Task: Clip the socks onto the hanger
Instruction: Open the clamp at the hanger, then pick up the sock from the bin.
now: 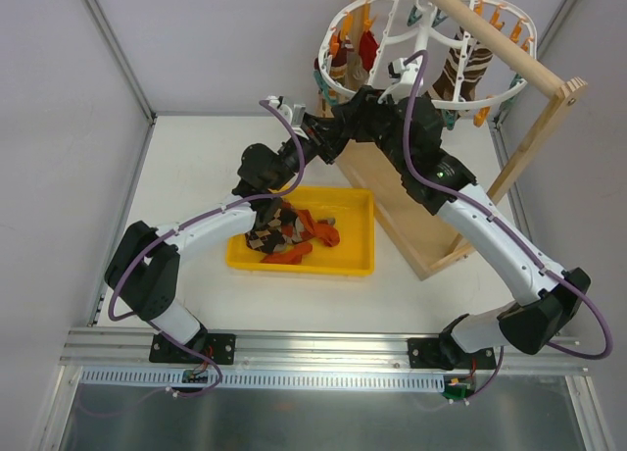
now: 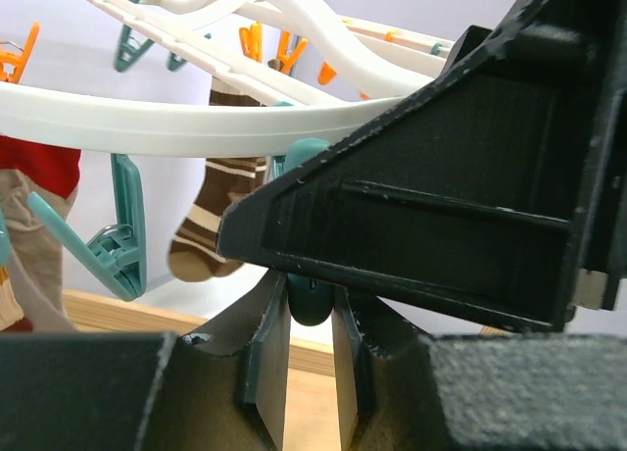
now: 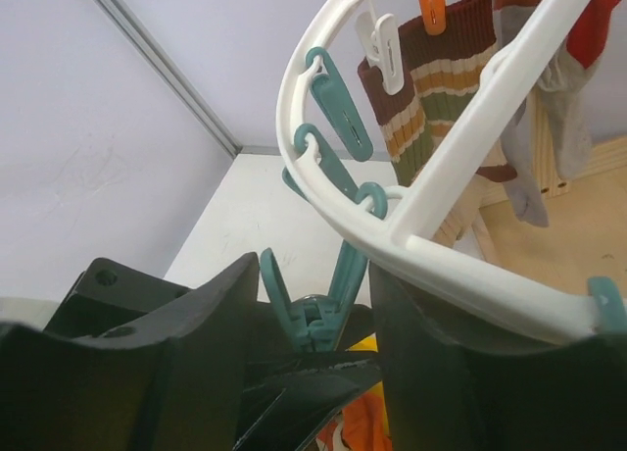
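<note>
Beneath the hanger [image 2: 147, 125], left jaws pinch a teal clothespin [image 2: 310, 299]; right jaws straddle it, spread.

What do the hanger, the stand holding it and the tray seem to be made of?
The hanger: apparently white plastic, smooth, slightly glossy, with moulded curves. The stand: looks like unpainted wood, pale tan and matte. The tray: probably yellow plastic, uniform colour, rounded moulded rim.

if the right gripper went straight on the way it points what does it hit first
Probably the teal clothespin between the right gripper's fingers, then the white hanger ring beyond; depth unclear.
</note>
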Motion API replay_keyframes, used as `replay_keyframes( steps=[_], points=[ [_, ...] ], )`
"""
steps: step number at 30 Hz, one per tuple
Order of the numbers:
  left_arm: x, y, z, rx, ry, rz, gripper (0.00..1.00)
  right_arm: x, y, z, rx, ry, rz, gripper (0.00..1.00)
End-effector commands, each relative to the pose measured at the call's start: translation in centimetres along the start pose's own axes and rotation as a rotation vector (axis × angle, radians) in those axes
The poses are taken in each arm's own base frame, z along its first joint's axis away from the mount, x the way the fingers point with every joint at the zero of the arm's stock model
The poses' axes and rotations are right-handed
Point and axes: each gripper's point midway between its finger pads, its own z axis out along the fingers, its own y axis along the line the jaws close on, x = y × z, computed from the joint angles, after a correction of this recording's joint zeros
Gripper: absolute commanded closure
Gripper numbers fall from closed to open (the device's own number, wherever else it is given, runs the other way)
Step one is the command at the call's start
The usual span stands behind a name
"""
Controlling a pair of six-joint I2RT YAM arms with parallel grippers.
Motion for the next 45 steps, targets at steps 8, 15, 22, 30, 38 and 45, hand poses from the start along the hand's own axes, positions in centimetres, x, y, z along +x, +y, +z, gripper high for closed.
replay_keyframes(
  steps=[8,15,22,30,38,45],
  points=[
    [-3.5,-4.8,-0.5,0.178,-0.059,0.01,0.93,-6.3,-3.2,0.6,0.112,-0.251,0.076,0.87],
    [-4.3,-4.3,-1.9,0.15,-0.055,-0.009,0.67,-5.7,-3.5,1.1,0.122,-0.21,0.038,0.99],
    [-3.6,-2.7,-6.6,0.006,0.117,-0.032,0.29,-5.7,-3.3,1.1,0.117,-0.19,0.003,0.99],
    [2.7,2.0,-17.0,-0.399,0.547,-0.087,0.25,-5.4,-2.7,0.8,0.085,-0.156,-0.004,0.99],
    [10.1,4.2,-24.2,-0.59,0.765,-0.239,0.25,-5.0,-2.0,0.8,0.046,-0.13,-0.012,0.99],
    [13.7,6.5,-24.9,-0.725,0.852,-0.307,0.29,-4.3,-2.2,0.6,0.053,-0.083,-0.042,0.99]
  ],
)
